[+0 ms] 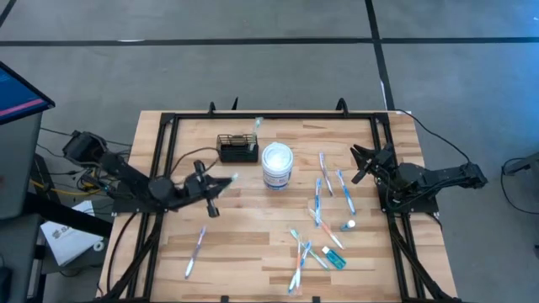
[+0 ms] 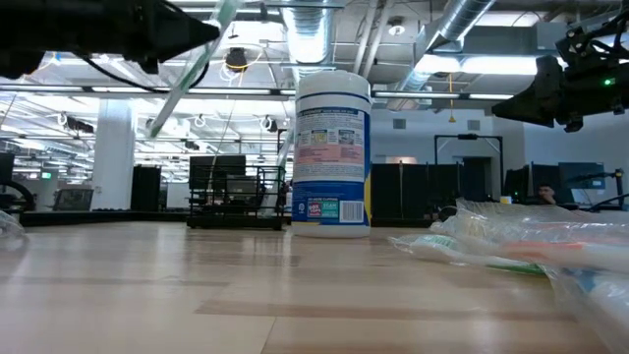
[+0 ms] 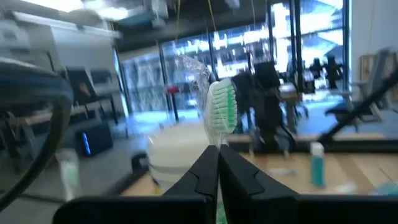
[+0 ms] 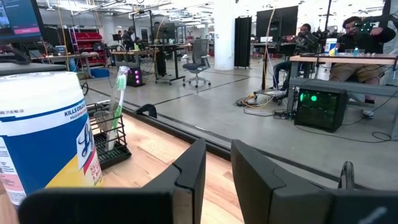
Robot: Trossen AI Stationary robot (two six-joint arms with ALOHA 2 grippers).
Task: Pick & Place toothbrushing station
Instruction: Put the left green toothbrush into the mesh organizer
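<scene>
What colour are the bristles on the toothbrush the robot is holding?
Green and white, on the toothbrush pinched in the left gripper. The left wrist view shows it best.

The small black wire-mesh rectangular rack (image 1: 237, 149) is sitting at the far side of the light wooden table (image 1: 253, 244), just left of the round white lidded tub (image 1: 277, 165). Wrapped plastic toothbrushes (image 1: 323, 220) are lying scattered right of the tub and nearer the front edge; another (image 1: 195, 252) is lying front-left.
</scene>
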